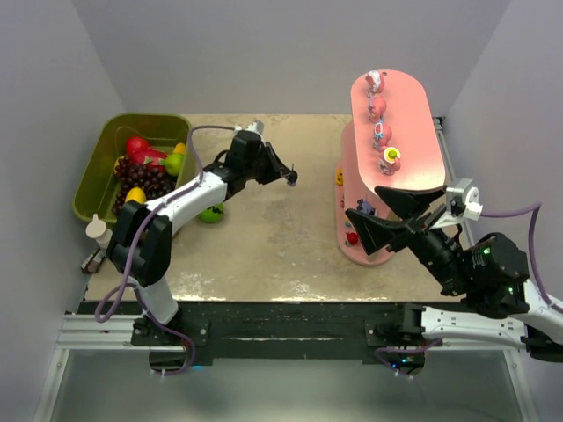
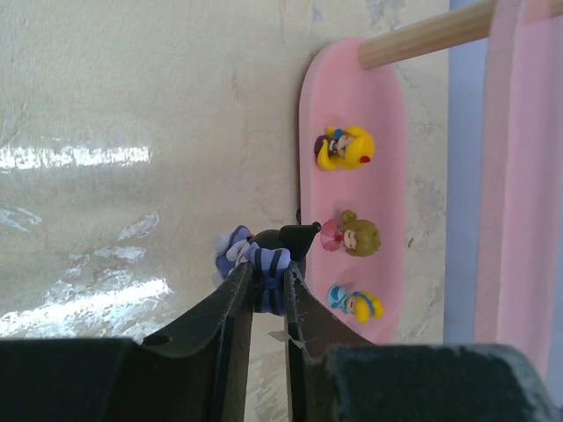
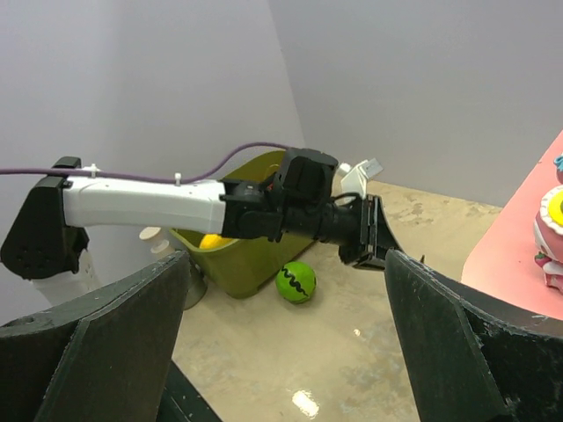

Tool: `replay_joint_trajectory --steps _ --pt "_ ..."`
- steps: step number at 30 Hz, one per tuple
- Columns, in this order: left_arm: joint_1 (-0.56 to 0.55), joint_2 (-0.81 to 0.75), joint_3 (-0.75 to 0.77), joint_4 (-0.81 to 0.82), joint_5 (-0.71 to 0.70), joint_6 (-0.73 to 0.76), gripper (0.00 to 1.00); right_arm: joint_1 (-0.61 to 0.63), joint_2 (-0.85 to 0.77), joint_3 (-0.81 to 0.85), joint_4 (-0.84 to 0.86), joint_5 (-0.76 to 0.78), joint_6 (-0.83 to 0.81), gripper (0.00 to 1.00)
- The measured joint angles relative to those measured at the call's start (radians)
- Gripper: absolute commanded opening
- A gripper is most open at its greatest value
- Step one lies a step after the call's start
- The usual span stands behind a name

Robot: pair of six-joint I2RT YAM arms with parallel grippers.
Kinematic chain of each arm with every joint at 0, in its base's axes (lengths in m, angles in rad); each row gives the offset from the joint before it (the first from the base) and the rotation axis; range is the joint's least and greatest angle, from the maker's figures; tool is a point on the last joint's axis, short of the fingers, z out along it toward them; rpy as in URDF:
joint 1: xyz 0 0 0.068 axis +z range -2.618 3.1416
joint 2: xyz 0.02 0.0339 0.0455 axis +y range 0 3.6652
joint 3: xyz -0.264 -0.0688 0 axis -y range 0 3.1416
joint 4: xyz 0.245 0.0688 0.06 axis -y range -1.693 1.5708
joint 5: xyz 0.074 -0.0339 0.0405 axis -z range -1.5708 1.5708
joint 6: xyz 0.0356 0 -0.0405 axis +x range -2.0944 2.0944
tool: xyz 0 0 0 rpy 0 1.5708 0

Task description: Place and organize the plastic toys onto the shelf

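Purple toy (image 2: 239, 251) in outstretched left claw (image 2: 269, 288)

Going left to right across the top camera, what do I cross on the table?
From the left: olive-green bin → green ball → left tool, shut on a purple toy → pink shelf. The right tool overlaps the shelf, so it is left out.

Shelf (image 1: 413, 132): one
Top-board toys (image 1: 381, 134): four, in a row
Lowest-board toys (image 2: 352, 236): three, seen from the left wrist
Purple-striped toy (image 2: 264, 264): one, off the shelf
Tan post (image 2: 422, 35): one in the left wrist view
Olive bin (image 1: 92, 180): one
Grape bunch (image 1: 145, 180): one
Green ball (image 1: 211, 213): one
Robot arms (image 1: 189, 198): two
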Motion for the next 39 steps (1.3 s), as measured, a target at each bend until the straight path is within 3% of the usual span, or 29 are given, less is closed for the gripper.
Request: replay_joint_trajectory --steps 17,39 --pt "-0.146 0.035 0.409 -0.23 -0.101 0.058 0.0 0.0 -0.007 -0.024 0.002 0.016 0.002 0.95" --pt "-0.252 0.217 0.604 -0.29 -0.194 0.011 0.0 0.0 -0.049 -0.037 -0.013 0.029 0.01 0.95"
